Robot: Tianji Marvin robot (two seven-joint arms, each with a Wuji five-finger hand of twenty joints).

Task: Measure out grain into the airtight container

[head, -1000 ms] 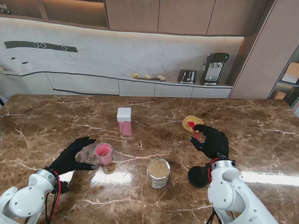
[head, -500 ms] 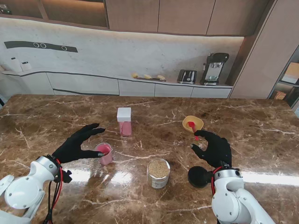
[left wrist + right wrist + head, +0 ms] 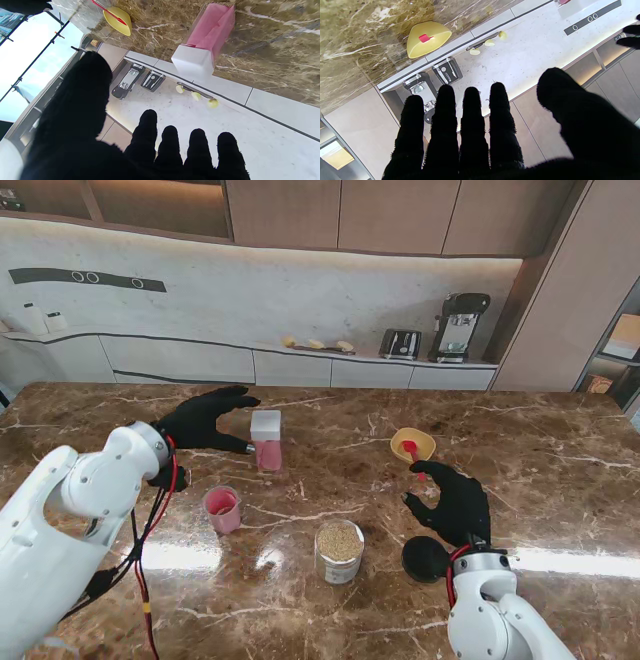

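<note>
— Brown marble table (image 3: 560, 470), what sits nearest you on it?

— Nearest me stands the glass jar (image 3: 340, 552), filled with grain, lid off. Just to its right lies a black disc (image 3: 424, 559), flat on the stone, close beside my right wrist.

— And your right hand?

— My right hand (image 3: 452, 498) hovers palm down beyond the disc, fingers (image 3: 470, 117) spread and straight, holding nothing. Just beyond its fingertips lies the yellow bowl (image 3: 412, 444) with a red spoon (image 3: 414, 458) resting in it, the handle pointing toward me.

— What about the left side?

— A pink cup (image 3: 222, 509) stands to the left of the jar, upright, apart from it. Farther from me is the tall pink container (image 3: 266, 439) with a white lid. My left hand (image 3: 205, 418) is just beside it on its left, released, thumb and fingers (image 3: 170, 145) apart, gripping nothing. I cannot tell whether a fingertip touches the container's side.

— Farthest back?

— A pale counter (image 3: 300, 360) with a toaster (image 3: 400, 343) and a coffee machine (image 3: 458, 326).
</note>
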